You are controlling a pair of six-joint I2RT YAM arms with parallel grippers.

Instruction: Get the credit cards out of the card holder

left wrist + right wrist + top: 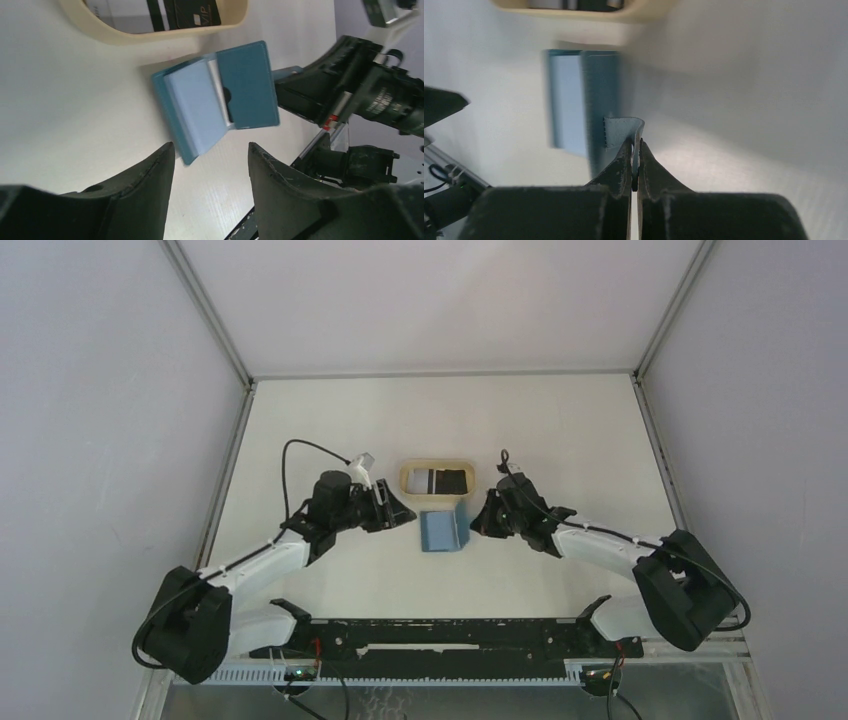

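Tray [405, 480] and card holder [445, 530] sit near the middle of the white table [330, 420], the tan oval tray just beyond the holder and not touching it. Two cards lie flat inside the tray: a black card [195, 12] with "VIP" printed on it, and beside it a white card [120, 12] with a dark stripe along one edge.

The teal card holder lies open. Its pale blue pocket side rests on the table, and the darker teal leaf on the right arm's side is lifted and tilted up. A thin pale strip shows at the fold between the two halves; whether that is another card or only lining cannot be told.

The right claw [635, 147] is pinched tight on the holder's small snap tab [621, 131], which curls up between the two fingertips and keeps the raised leaf off the table.

The left claw [211, 150] hangs well above the table at the holder's opposite side. Its fingers [145, 190] are spread moderately wide and hold nothing, and the near corner of the pocket side lies just ahead of the gap between them.
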